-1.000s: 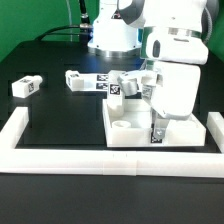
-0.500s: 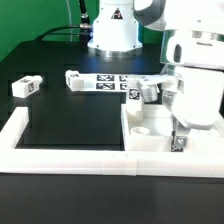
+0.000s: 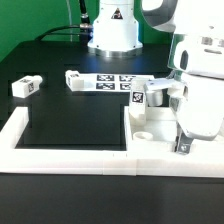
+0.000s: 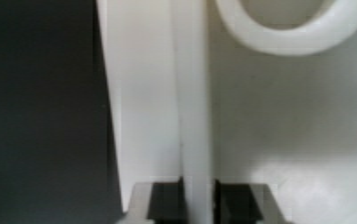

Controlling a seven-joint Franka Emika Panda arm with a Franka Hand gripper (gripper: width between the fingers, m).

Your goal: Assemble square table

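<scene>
1. White plastic square tabletop slab (image 3: pixel 152 120) lies in the near corner at the exterior view's right, beside the long low white border wall (image 3: pixel 60 155).
2. Gripper (image 3: pixel 183 144) is clamped on the slab's thin near rim.
3. Judged stiff, light and slippery; the rim suits gripping.
4. Round socket (image 3: pixel 144 131) shows in its face.
5. Far across the black table (image 3: pixel 70 125) lies a short white blocky leg (image 3: pixel 25 87), tagged.

tabletop (image 3: pixel 152 120): slid toward the exterior view's right; end effector (image 3: pixel 181 146): moved along

The arm (image 3: pixel 200 90) hides one side of the tabletop (image 3: pixel 140 120) (the exterior view's right); in the wrist view its round hole (image 4: pixel 308 15) is blurred and cropped.
</scene>
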